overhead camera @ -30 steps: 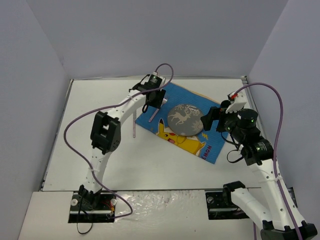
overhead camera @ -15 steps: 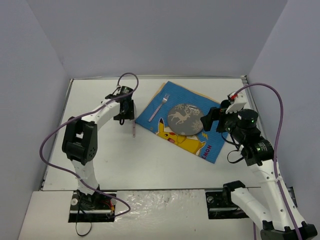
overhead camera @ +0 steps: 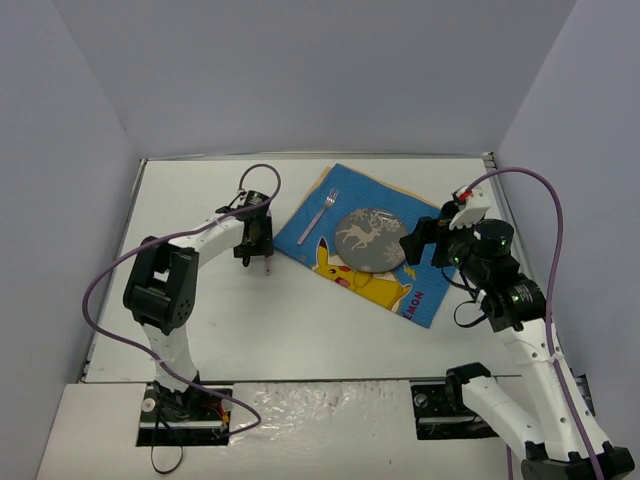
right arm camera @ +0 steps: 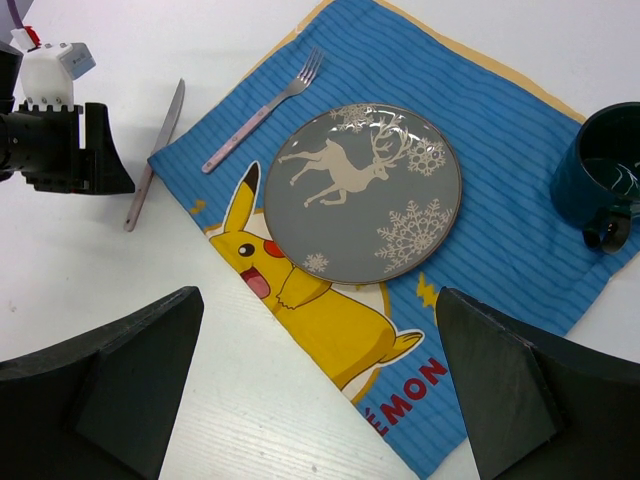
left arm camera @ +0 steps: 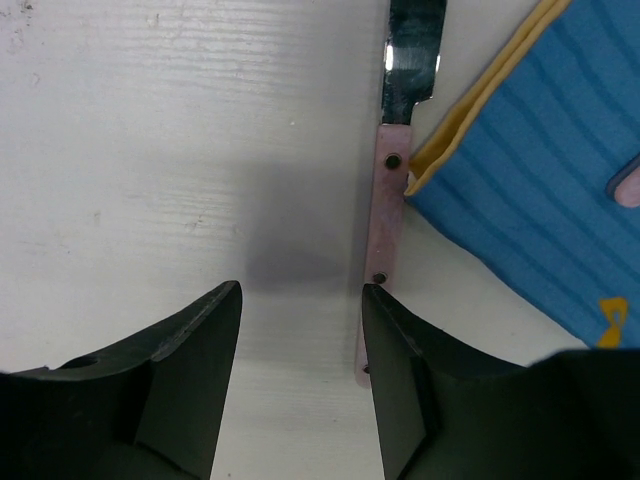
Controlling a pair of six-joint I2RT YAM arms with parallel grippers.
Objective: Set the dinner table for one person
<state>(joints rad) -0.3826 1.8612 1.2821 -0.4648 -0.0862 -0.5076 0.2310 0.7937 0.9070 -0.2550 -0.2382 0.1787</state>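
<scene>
The worktop (left arm camera: 150,150) looks matt and faintly grained. The knife (left arm camera: 388,200) has a shiny metal blade and a pink, perhaps plastic, handle. The placemat (right arm camera: 500,130) is ribbed cloth.

Bright even light, soft shadow under left pincer (left arm camera: 300,296)

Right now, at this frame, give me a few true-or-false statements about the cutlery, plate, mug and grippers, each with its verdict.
1. The fork lies on the placemat, beside the plate. True.
2. The knife rests on the plate. False: it lies on the bare dinner table, along the placemat's edge.
3. The left gripper is shut on the knife. False: it is open, and the knife lies flat beside one finger.
4. The mug stands apart from the plate. True.
5. The right gripper is open and holds nothing. True.
</scene>
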